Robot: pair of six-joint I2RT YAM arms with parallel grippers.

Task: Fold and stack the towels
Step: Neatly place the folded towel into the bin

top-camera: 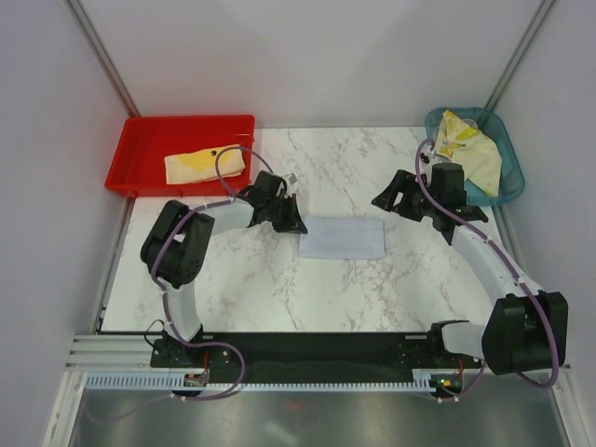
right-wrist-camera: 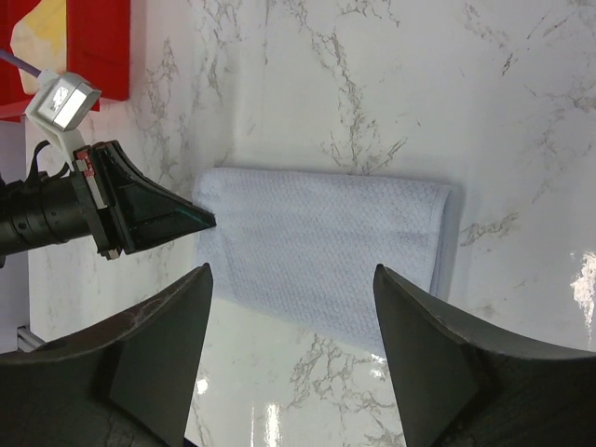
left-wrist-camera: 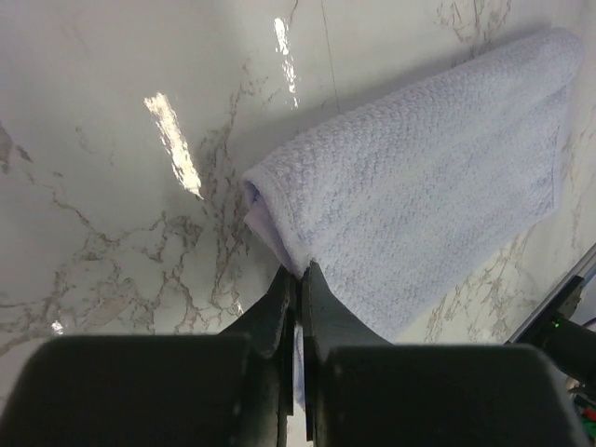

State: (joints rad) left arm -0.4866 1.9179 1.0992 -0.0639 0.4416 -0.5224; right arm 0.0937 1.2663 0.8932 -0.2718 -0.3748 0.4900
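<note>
1. At the far left, a red tray (top-camera: 140, 154) is seen at the table's (top-camera: 354, 298) back corner, and a folded cream-yellow towel (top-camera: 200, 166) is laid inside it.
2. Just right of the tray, the left gripper (top-camera: 298, 226) (left-wrist-camera: 300, 276) is lowered to the marble top. Its fingers are clenched together on the left hem of the pale lavender towel (top-camera: 343, 237) (left-wrist-camera: 419, 177) (right-wrist-camera: 326, 251). From the left wrist view, the cloth's edge is seen running in between the fingertips.
3. At the centre of the table, the pale lavender towel is spread flat as a folded rectangle. Its rounded fold is turned to the back, and its layered edges are turned towards the left gripper.
4. Right of the towel, the right gripper (top-camera: 382, 200) (right-wrist-camera: 291, 279) is held above the cloth. Its jaws are spread wide, and nothing is grasped or touched by them.
5. At the far right, a teal basket (top-camera: 510, 177) is set at the back corner. A crumpled yellow printed towel (top-camera: 466, 149) is heaped in it, with part of it draped over the rim nearest the right arm.
</note>
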